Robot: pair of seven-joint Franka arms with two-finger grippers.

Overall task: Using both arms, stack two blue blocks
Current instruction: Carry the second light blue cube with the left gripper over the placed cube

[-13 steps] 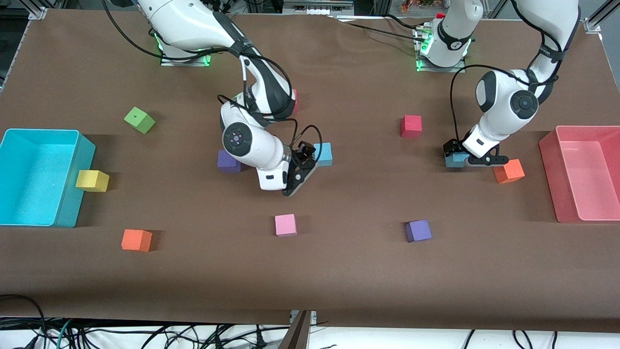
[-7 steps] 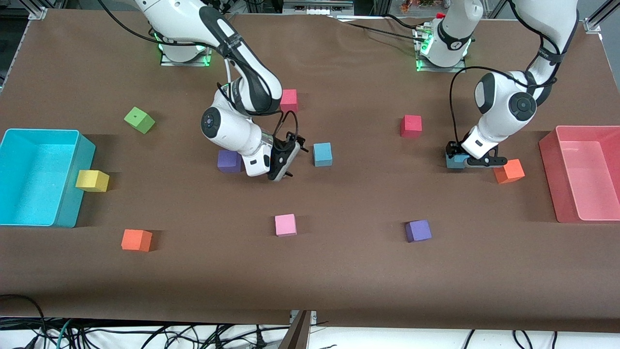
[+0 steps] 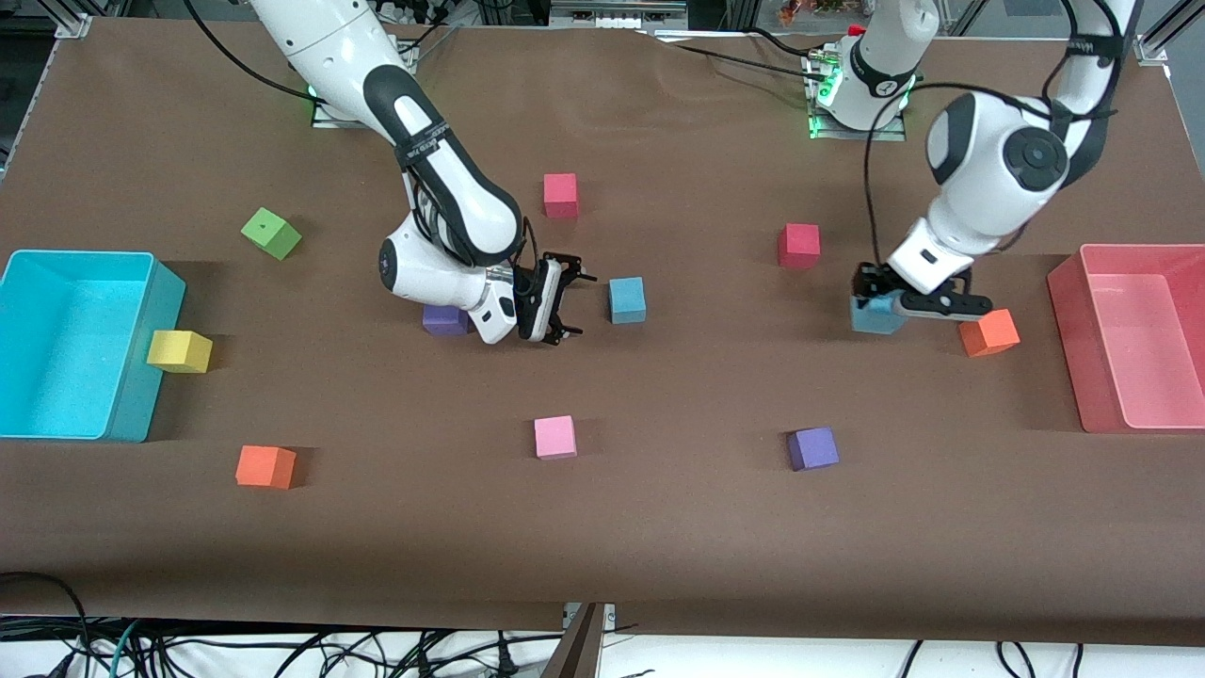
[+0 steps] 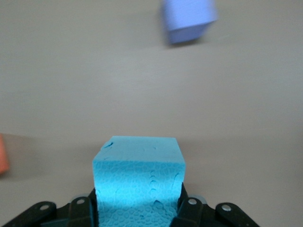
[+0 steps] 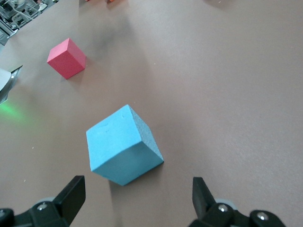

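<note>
Blue block square in left tool

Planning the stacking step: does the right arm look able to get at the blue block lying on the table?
Probably yes: the right end effector stands open beside the blue block, nothing between them.

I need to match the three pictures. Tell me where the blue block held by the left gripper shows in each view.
Front view: the held blue block sits in the left gripper, beside the orange block.
Left wrist view: it fills the lower middle, between the fingers.
Right wrist view: not in it; the blue cube there is the other one.
Shared landmark: the orange block, at the left wrist picture's edge.
</note>
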